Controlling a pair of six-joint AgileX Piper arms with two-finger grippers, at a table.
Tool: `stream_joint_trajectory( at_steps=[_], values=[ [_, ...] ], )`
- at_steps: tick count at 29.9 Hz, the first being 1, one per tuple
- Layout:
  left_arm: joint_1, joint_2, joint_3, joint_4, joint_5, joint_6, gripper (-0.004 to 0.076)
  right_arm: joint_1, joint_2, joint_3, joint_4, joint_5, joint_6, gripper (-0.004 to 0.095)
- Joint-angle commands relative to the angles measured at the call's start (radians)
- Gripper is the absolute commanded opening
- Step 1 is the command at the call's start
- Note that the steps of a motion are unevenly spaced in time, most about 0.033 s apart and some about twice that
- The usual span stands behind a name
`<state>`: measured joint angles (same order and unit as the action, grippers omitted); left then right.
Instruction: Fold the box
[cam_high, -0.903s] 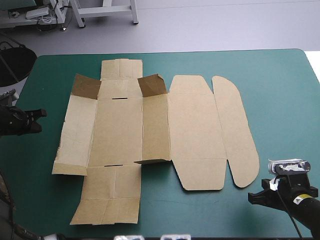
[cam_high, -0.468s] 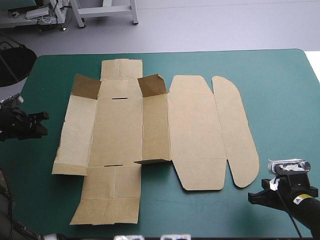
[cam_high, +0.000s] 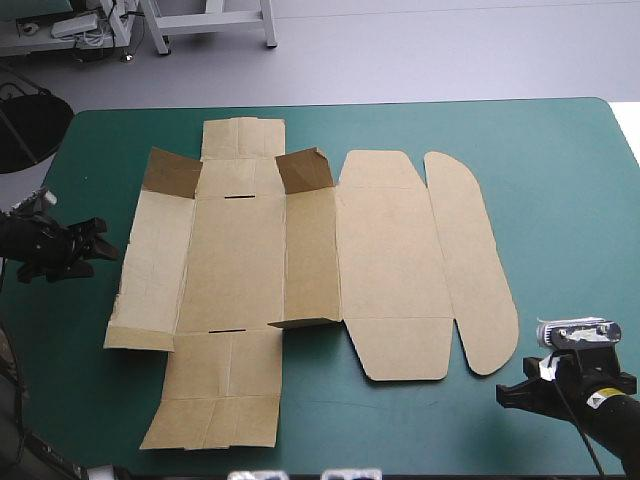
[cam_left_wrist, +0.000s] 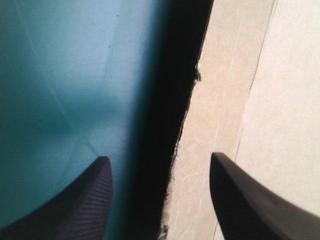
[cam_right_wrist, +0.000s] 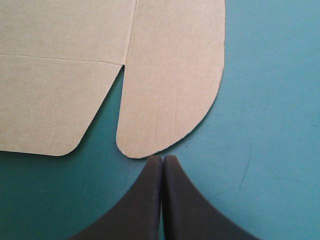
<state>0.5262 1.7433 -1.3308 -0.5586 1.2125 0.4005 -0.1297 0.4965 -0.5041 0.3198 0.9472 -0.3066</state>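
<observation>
At the table's (cam_high: 560, 150) nine o'clock side: my left pincer (cam_high: 100, 240), fingers apart; flat brown cut-board box (cam_high: 235, 260) at its three o'clock, edge lined up between them. My right pincer (cam_right_wrist: 162, 157): fingers together.

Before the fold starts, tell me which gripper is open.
The left gripper, fingers apart at the left edge of the box; the right gripper is shut, just off the rounded flap.

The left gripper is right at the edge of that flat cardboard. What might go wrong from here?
The open left gripper straddles the ragged left edge of the flat brown cardboard box; it might shove the sheet instead of catching it. The shut right gripper sits off the rounded flap, holding nothing, so the loose sheet could slide on the teal-green cover.
</observation>
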Motion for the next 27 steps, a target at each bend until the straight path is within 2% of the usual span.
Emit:
stream_joint_trajectory(
  at_steps=[1,12,24,27],
  values=[
    [-0.017,-0.027,0.016,-0.053,0.083,0.02,0.0419,0.002,0.005,-0.026,0.015,-0.052,-0.007,-0.0017],
    [-0.028,-0.027,0.112,-0.099,0.083,0.086,0.0419,0.002,0.005,-0.026,0.015,-0.058,-0.007,-0.0017],
    [-0.166,-0.025,0.143,-0.172,0.039,0.121,0.0419,0.002,0.005,-0.026,0.015,-0.059,-0.007,-0.0017],
    [-0.202,-0.023,0.143,-0.163,0.012,0.121,0.0386,0.002,0.005,-0.026,0.015,-0.059,-0.007,-0.0018]
  ],
)
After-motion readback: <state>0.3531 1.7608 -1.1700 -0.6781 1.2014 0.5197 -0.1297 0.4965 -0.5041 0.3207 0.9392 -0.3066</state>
